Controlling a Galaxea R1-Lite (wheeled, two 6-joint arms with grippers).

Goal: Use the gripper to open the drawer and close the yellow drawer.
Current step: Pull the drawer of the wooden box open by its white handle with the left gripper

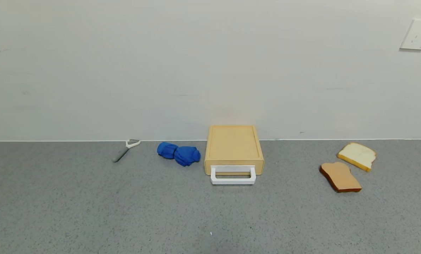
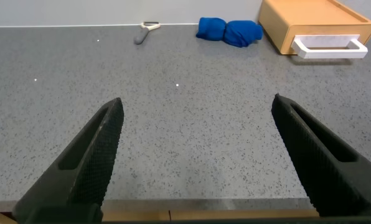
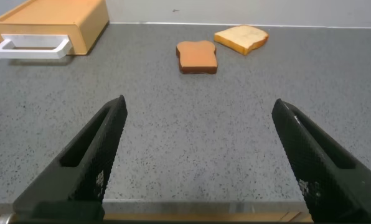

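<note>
The flat tan-yellow box (image 1: 233, 144) stands against the back wall at the middle of the grey counter, with its drawer pushed in and the white loop handle (image 1: 233, 175) facing me. It also shows in the left wrist view (image 2: 316, 25) and the right wrist view (image 3: 55, 22). Neither arm shows in the head view. My left gripper (image 2: 198, 106) is open and empty over the counter's front edge, far short of the box. My right gripper (image 3: 199, 106) is open and empty over the front edge too.
A crumpled blue cloth (image 1: 179, 153) lies just left of the box, and a grey peeler (image 1: 125, 148) lies farther left. Two bread slices lie to the right, one brown (image 1: 339, 177), one white (image 1: 357, 155). A wall socket (image 1: 417, 34) is at the upper right.
</note>
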